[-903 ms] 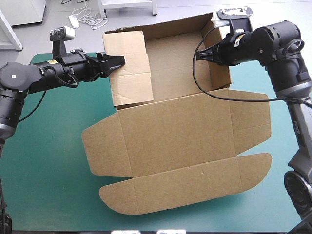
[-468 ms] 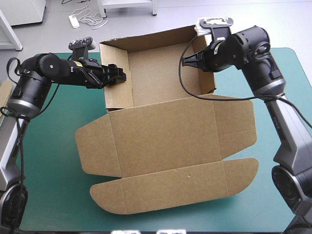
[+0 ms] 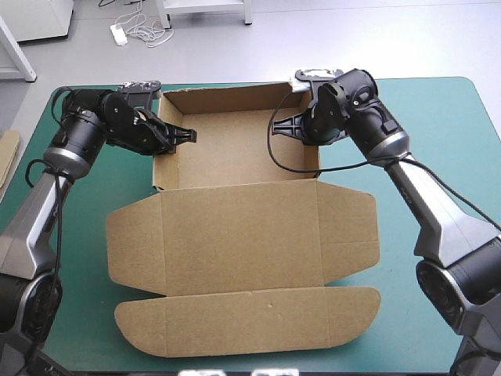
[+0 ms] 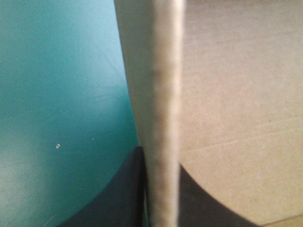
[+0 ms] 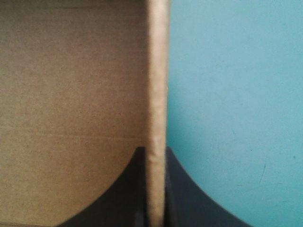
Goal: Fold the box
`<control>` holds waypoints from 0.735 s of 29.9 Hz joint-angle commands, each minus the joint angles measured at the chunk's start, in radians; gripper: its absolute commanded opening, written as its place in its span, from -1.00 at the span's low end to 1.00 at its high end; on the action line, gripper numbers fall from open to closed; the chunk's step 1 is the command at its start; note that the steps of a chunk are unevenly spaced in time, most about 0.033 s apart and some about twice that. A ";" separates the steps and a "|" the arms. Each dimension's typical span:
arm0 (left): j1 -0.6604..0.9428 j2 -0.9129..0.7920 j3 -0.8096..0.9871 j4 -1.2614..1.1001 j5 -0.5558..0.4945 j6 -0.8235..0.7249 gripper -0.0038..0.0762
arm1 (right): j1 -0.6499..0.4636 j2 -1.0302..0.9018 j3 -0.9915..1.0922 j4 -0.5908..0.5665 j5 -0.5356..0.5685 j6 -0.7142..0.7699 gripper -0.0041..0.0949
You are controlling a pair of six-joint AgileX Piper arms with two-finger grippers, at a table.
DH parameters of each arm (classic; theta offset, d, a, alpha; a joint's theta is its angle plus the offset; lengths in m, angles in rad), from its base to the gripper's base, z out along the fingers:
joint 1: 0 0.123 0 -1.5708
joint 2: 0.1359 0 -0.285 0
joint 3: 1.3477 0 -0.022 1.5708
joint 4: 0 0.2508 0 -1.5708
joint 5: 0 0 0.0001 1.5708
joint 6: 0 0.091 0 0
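Table (image 3: 70, 313): teal-green, the box (image 3: 243, 219) held above its middle, squared to the edges.
Flap (image 3: 250, 321): nearest part, rounded at both ends, hanging flat above the cover.
Lid (image 3: 196, 243): flat as well, side ears spread out, joined at the crease to the tray beyond.
Tray (image 3: 235, 153): open, floor bare, back wall (image 3: 227, 98) standing along the far side.
Left hand (image 3: 184, 135): clenched on the left wall (image 3: 159, 168), one black finger inside the tray and one outside; board edge pinched between them in the wrist view.
Right hand (image 3: 286, 129): likewise gripping the right wall (image 3: 313, 160), board edge upright between its fingers, teal-green cover on the outer side.
Spare board (image 3: 6, 153): a pale sliver at the table's left edge, well apart from the work.
Just changed: earlier the left wall leaning broad over the tray floor and the whole box skewed; now both side walls upright, the sheet turned square and drawn toward the table's left.
Meaning for the task: side walls judged raised, tray shape formed; tucking or locking of those walls probably next, lid not yet dealt with.
Handling: thin, springy board; likely to splay outward again on release unless tucked first.
Risk: uneven pull from the two hands skewing the tray again or creasing a wall off its fold line.
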 commanded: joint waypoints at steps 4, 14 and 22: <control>-0.013 0.012 -0.041 -0.051 0.049 -0.007 -0.93 | 0.012 -0.004 -0.008 0.036 -0.001 0.017 -0.92; -0.013 0.120 -0.041 -0.035 0.107 -0.007 -0.93 | 0.010 0.095 -0.001 0.050 0.001 0.005 -0.92; -0.013 0.167 -0.041 0.021 0.088 -0.007 -0.93 | 0.010 0.205 -0.001 0.083 0.001 0.005 -0.92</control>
